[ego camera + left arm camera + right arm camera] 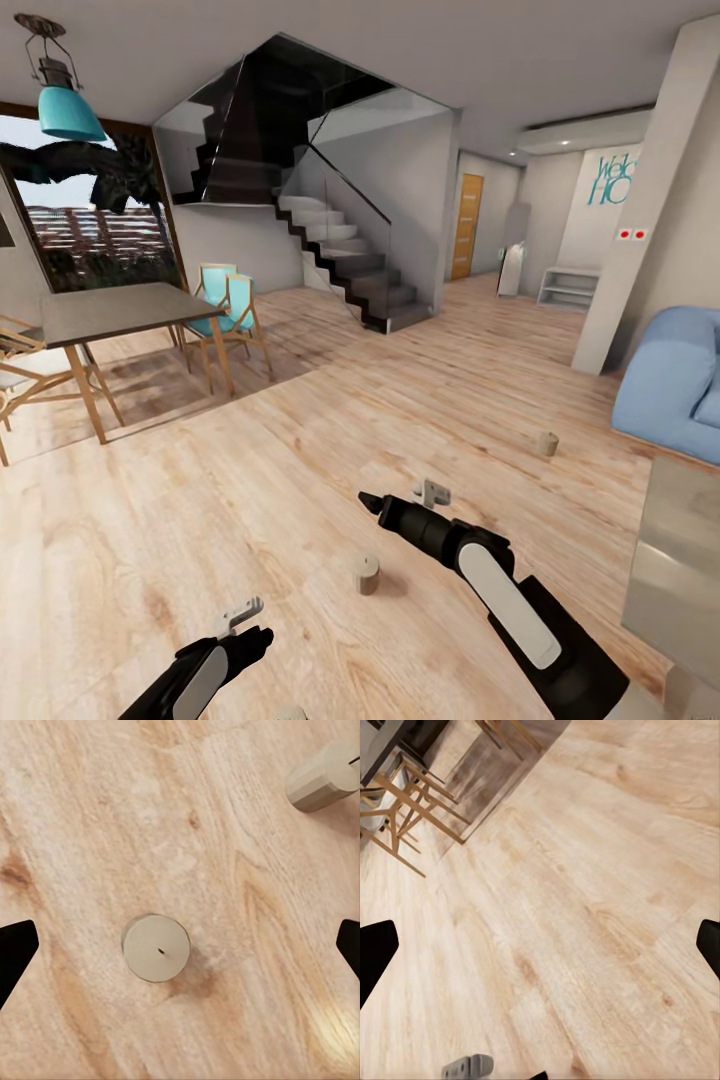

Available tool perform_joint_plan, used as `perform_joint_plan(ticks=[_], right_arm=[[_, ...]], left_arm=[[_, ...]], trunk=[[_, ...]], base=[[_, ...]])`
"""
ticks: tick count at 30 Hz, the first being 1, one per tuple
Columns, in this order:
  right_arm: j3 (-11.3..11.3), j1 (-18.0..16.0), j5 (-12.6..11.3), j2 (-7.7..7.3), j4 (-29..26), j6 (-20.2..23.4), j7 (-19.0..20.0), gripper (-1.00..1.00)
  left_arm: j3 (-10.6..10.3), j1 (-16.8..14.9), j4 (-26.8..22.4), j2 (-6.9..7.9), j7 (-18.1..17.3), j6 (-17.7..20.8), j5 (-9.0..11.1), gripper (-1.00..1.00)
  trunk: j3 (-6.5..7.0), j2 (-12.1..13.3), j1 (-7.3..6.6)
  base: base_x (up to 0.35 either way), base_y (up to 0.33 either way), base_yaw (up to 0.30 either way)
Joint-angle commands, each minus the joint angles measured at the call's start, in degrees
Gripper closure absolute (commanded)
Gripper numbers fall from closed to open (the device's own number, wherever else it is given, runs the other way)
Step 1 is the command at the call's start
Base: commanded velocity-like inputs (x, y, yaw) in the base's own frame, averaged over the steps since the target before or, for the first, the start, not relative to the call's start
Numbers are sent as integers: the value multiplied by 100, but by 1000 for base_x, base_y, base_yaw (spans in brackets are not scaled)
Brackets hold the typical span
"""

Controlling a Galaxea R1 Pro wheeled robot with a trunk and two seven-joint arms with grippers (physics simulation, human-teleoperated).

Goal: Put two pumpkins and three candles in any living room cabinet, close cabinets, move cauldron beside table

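Pale wooden flooring [250,480] spreads out below us, and the candles are not yet gathered: we see one candle [366,574] standing between our arms, another [546,443] farther off near the blue sofa [675,385], so by our judgement the task is barely begun (no cabinet, pumpkin or cauldron is in sight). Our left gripper [180,952] points straight down over a third candle [156,947], jaws spread wide and empty, while our right gripper [372,501] reaches forward low over bare floor, likewise parted and holding nothing.

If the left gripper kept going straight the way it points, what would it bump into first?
Probably the short beige cylindrical candle standing upright on the light wooden floor; it sits nearly centred ahead of the left gripper, whose jaws are open.
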Motion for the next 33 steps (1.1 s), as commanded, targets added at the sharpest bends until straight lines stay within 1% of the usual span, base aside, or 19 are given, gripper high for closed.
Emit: perform_joint_plan(ticks=[1, 33], right_arm=[[22, -6, -59, -4, -7, -5, -55, -100], [41, -6, -58, -7, 36, -7, -49, -100]], left_arm=[[-47, -3, -14, 9, 56, 11, 61, -100], [-49, -3, -6, 17, 64, 7, 71, -100]], trunk=[[-24, -45, 22], [-599, -1328, 725]], base=[[0, 0, 0], [0, 0, 0]])
